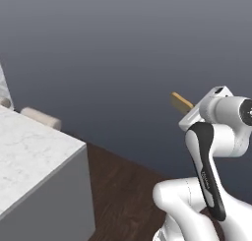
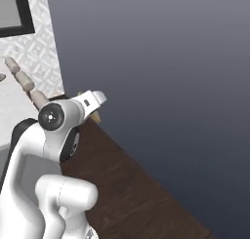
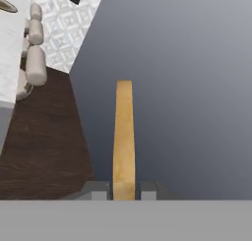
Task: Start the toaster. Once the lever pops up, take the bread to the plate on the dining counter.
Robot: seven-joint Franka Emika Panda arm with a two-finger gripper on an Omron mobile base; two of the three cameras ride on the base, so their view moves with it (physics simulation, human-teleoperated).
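Observation:
My gripper (image 3: 123,190) is shut on the bread (image 3: 123,136), a tan slice seen edge-on that runs straight up from between the two dark fingertips (image 3: 97,190). In the left base view the bread (image 1: 181,102) sticks out leftward from the white hand, held high over the dark floor. The dining counter (image 1: 29,151), a white marble slab, lies to the left. A sliver of an olive-tan rim, likely the plate (image 3: 7,6), shows on the counter (image 3: 9,48) at the hand view's top left corner. The toaster is out of view.
Beige rounded stool backs (image 1: 42,118) (image 3: 35,63) stand along the counter's far side. A patterned tile wall with a black frame (image 2: 14,13) rises behind them. Dark wood floor (image 2: 136,194) runs under the arm, and a plain grey wall (image 1: 138,48) lies ahead.

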